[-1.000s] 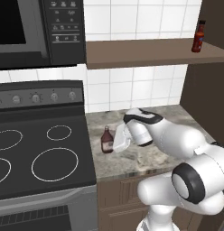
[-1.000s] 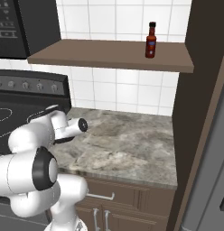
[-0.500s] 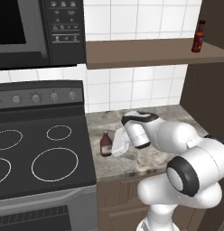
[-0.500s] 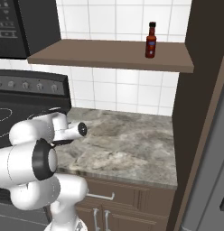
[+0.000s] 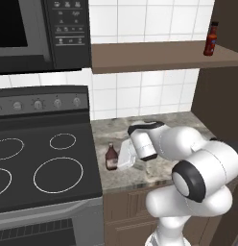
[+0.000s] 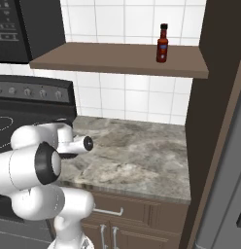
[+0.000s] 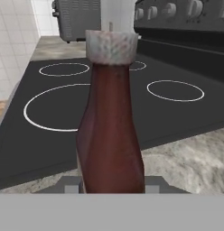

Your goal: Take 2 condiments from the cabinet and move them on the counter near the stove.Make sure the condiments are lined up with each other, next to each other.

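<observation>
Close before the hand camera stands the dark maroon bottle [image 7: 111,131], squat with a pale cap, upright on the bench [image 5: 159,170] just beside the stove [image 5: 44,158]. Whether the fingers [image 5: 122,160] grip it I cannot tell. Bent low, the arm reaches leftward. Farther up, the red-orange bottle [image 6: 163,44] sits on the cabinet shelf [image 6: 117,61].

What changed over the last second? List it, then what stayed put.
The hand has eased slightly lower and toward the near edge of the counter, with the maroon bottle moving with it beside the stove. The red-orange bottle stays on the cabinet shelf.
</observation>
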